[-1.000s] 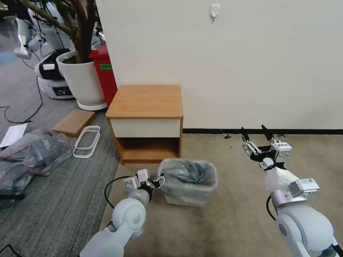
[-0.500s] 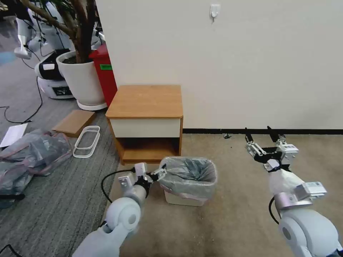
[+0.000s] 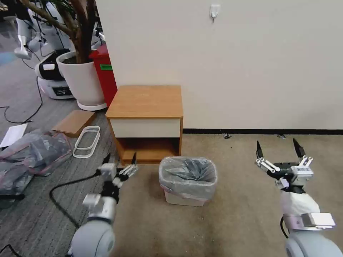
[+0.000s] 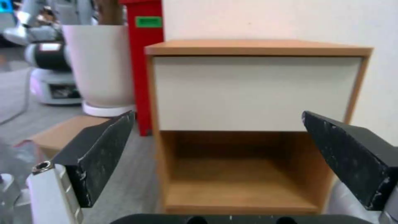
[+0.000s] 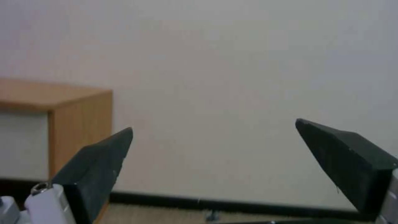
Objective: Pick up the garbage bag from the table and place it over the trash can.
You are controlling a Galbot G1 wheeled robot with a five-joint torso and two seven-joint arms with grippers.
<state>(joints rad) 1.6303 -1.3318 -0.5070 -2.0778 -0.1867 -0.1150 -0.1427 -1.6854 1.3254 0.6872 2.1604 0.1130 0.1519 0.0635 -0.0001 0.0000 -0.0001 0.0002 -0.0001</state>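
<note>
The garbage bag (image 3: pixel 188 175) already lines the trash can (image 3: pixel 180 198), its grey film folded over the rim with a pinkish hem hanging a little way down the walls, and the can stands on the floor just in front of the table (image 3: pixel 145 101), whose top is bare. The left gripper (image 3: pixel 119 161) hangs to the can's left with its fingers spread apart and nothing between them; the right gripper (image 3: pixel 279 151) is well off to the can's right, jaws wide and likewise holding nothing. The likeliest trouble from here is the liner itself — the film looks thin and slack, the overhang seems shallow on the near side, and with no grip on it a brush from an arm or a shift of the light can could let the hem slide back over the rim into the can. The black cable (image 3: pixel 64 200) looping from the left gripper back along its arm is another risk, since it could snag as that arm moves and tug it off line. The floor is short beige carpet under the can and grey ribbed carpet to the left, neither likely to hold a light bin firmly. Around it stand a plain cream wall with a dark skirting, a tall red bin (image 3: pixel 105 73), a white planter pot (image 3: pixel 79 76), a flat brown board (image 3: pixel 74 121), a white wire frame (image 3: pixel 87 141) and a heap of similar bags (image 3: pixel 30 157).
</note>
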